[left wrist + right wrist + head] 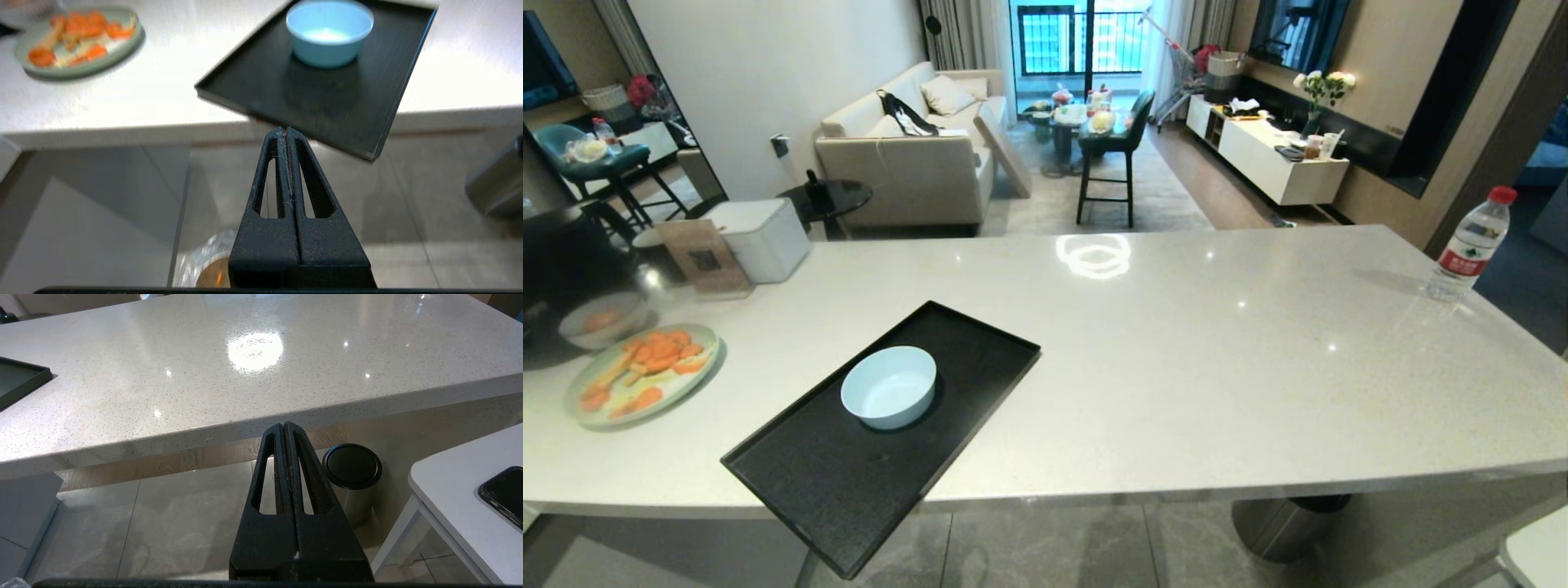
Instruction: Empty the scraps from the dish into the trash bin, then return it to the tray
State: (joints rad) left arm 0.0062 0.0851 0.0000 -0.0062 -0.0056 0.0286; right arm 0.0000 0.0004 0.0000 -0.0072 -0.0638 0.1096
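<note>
The pale blue dish [889, 385] stands upright on the black tray [833, 482], its whitish inside bare. The tray lies askew with one corner jutting past the counter's front edge. In the left wrist view my left gripper [285, 130] is shut and empty, above counter height, in front of the counter and short of the dish [329, 32]. Beneath it on the floor is the trash bin [204, 265] with its clear bag; an orange scrap [219, 278] shows inside. My right gripper [284, 424] is shut, parked above counter height in front of the counter. Neither arm shows in the head view.
A green plate [641, 371] of orange slices and a greyish bowl [602, 318] sit at the counter's left. A water bottle [1470, 245] stands far right. Under the counter is a black-lidded steel cylinder [352, 469]. A white side table [470, 506] carries a phone [504, 494].
</note>
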